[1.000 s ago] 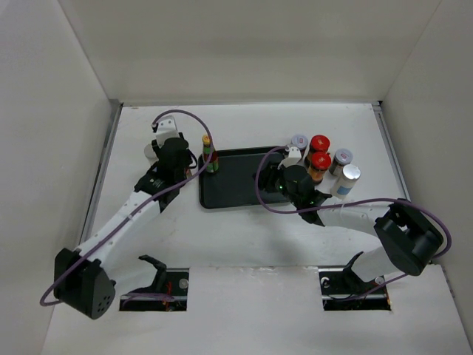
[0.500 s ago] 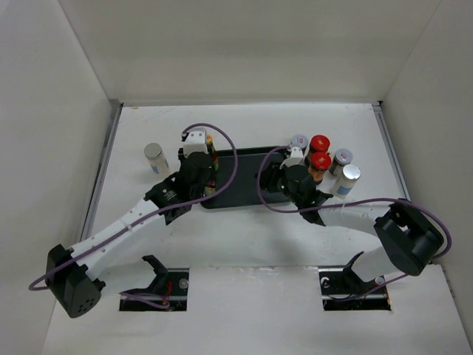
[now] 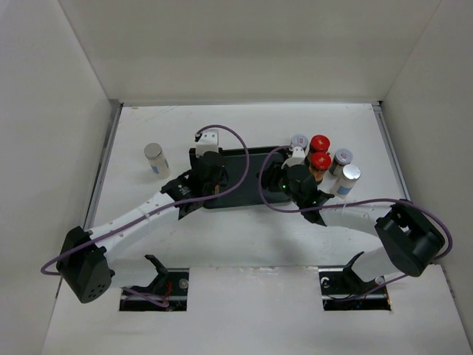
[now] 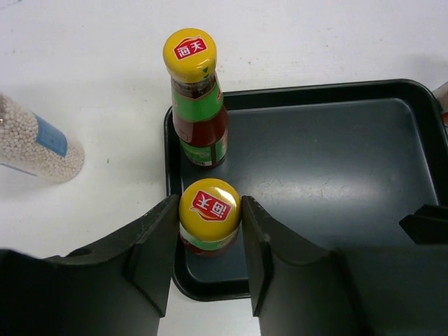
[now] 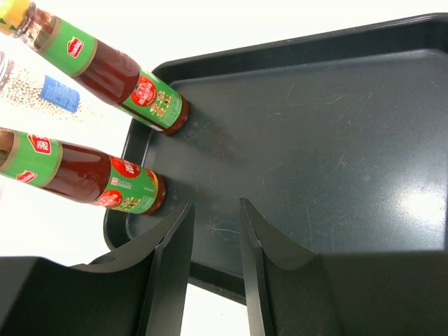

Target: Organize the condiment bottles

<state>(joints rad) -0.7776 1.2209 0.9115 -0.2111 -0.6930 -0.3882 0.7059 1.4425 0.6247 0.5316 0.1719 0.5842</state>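
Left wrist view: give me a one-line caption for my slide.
Left gripper opens around a yellow-capped sauce bottle in the black tray corner, beside its upright twin.

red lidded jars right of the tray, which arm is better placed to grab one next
Right, most likely. The right gripper is empty with jaws apart over the tray, on the side where the red-lidded jars stand. The left gripper is opening around a yellow-capped bottle at the tray's opposite end.

Reads "海天", white on red, atop the yellow caps of near sauce bottle [image 4: 209,206] and far sauce bottle [image 4: 199,119] along the left edge of the tray [image 4: 336,182].
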